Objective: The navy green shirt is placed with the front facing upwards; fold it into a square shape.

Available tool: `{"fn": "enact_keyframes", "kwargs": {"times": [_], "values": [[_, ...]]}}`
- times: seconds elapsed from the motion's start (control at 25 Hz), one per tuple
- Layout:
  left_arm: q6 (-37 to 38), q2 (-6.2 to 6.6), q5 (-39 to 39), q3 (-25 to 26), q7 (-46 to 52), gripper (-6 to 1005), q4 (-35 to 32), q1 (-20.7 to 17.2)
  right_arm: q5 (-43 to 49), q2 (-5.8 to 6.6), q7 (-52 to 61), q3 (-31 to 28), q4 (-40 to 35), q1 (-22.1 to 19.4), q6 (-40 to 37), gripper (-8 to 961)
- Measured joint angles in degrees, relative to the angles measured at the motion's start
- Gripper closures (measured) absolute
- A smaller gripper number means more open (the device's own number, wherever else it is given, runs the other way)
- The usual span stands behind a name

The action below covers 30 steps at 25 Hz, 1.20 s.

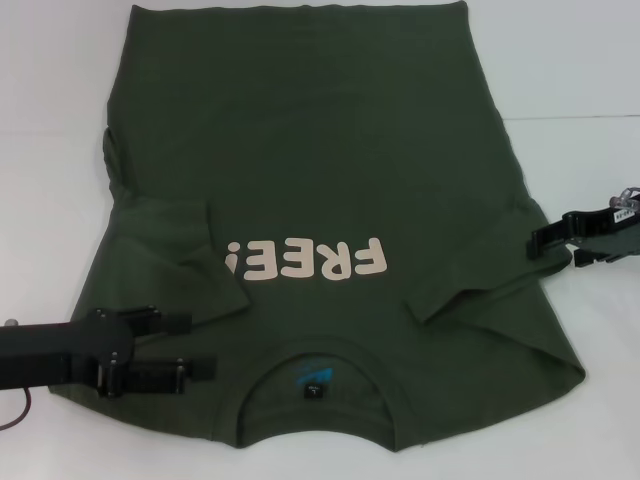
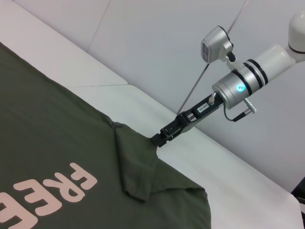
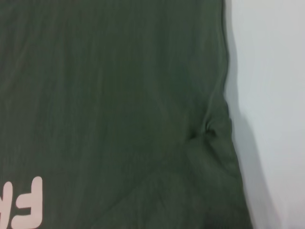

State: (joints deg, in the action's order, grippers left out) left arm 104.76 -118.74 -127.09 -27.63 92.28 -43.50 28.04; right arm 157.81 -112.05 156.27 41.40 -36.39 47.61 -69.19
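Both sleeves of the navy green shirt (image 1: 320, 190) already lie folded inward over the chest, so I log the first step as done; the body is still at full length, front up, collar (image 1: 318, 385) toward the near edge of the white table (image 1: 575, 70) and hem at the far edge. Nearest me, the left gripper (image 1: 190, 345) is raised over the shirt's near left corner beside the collar, its two black fingers (image 1: 165, 320) spread apart with nothing between them, so I read it as released. Next out, the cream "FREE!" lettering (image 1: 305, 262) sits mid-chest, flanked by the two turned-in sleeves. At the right edge of the cloth, the right gripper (image 1: 545, 240) reaches in from the side; the left wrist view shows its tip against the fabric (image 2: 157, 140) where the sleeve folds over, but I cannot tell whether it grips the cloth or merely touches it. The right wrist view shows a small pucker (image 3: 207, 131) at that same edge. Remaining, in my judgement: fold the sides in if needed, then bring hem toward collar to reach a square. Nothing else lies on the table; the only hindrances I see are slight wrinkles along the left side and that pucker.
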Motion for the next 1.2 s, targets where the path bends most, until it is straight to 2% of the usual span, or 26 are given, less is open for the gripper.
{"fn": "enact_keyframes", "kwargs": {"times": [0.32, 0.88, 1.12, 1.2], "values": [[0.0, 0.00, 0.0, -0.1, 0.0, 105, 0.2, 0.0, -0.1, -0.64, -0.7, 0.0, 0.1, -0.1, 1.1, 189], [0.0, 0.00, 0.0, -0.1, 0.0, 106, 0.4, 0.0, 0.3, -0.76, -0.6, 0.5, 0.9, -0.1, 2.8, 197], [0.0, 0.00, 0.0, -0.1, 0.0, 107, 0.4, 0.0, 0.4, -0.96, -0.3, 3.0, 1.5, 0.4, 3.6, 385], [0.0, 0.00, 0.0, -0.1, 0.0, 107, 0.4, 0.0, 0.4, -1.06, -0.4, 3.1, 1.5, 0.5, 3.6, 556]]}}
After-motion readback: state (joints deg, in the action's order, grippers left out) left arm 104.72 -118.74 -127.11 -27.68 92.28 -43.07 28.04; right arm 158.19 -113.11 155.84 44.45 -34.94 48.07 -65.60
